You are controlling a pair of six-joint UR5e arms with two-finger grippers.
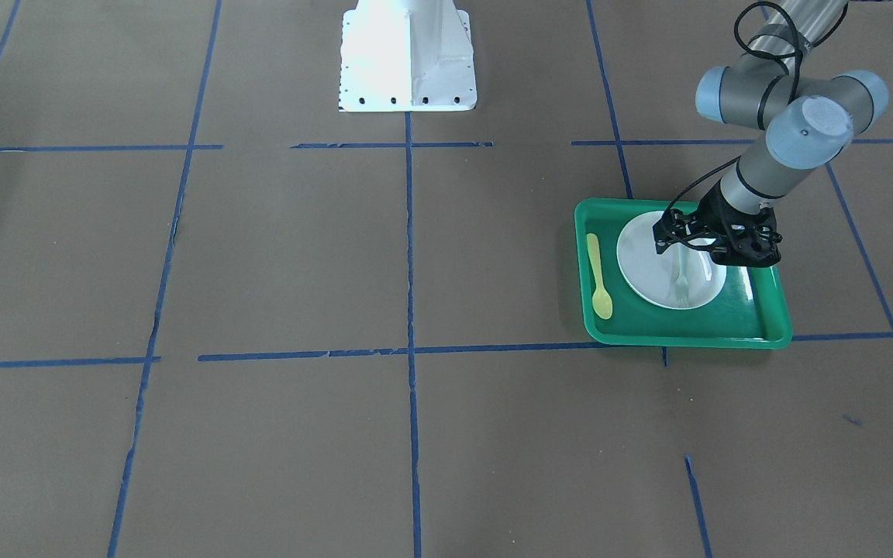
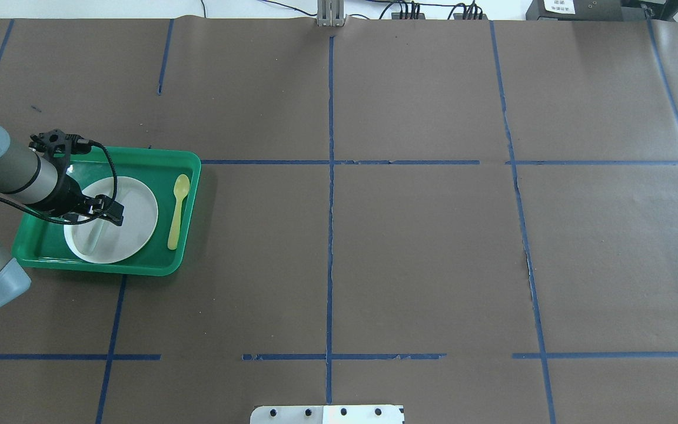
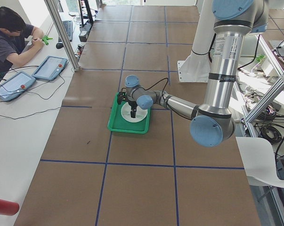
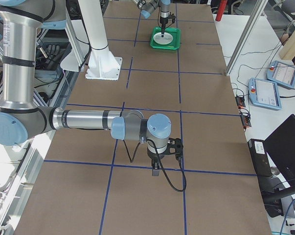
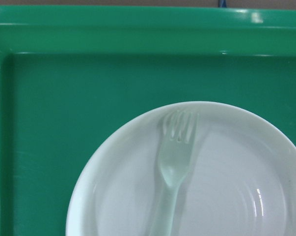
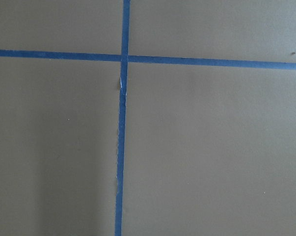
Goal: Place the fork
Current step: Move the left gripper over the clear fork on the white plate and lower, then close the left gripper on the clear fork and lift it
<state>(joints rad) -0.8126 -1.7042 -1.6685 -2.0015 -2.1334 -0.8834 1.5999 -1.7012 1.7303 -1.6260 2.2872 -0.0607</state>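
The pale translucent fork (image 5: 176, 157) lies flat on the white plate (image 1: 648, 263), tines toward the tray's far rim; it also shows faintly in the front view (image 1: 681, 283) and in the overhead view (image 2: 96, 235). The plate sits in the green tray (image 1: 687, 339). My left gripper (image 1: 662, 236) hangs over the plate near the handle end of the fork, and in the overhead view (image 2: 115, 213) its fingers look apart and empty. My right gripper (image 4: 156, 171) hovers over bare table far from the tray; I cannot tell whether it is open or shut.
A yellow plastic spoon (image 1: 598, 279) lies in the tray beside the plate, on the side toward the table's middle. The white robot base (image 1: 408, 58) stands at the table's centre edge. Brown paper with blue tape lines (image 6: 122, 123) covers the table.
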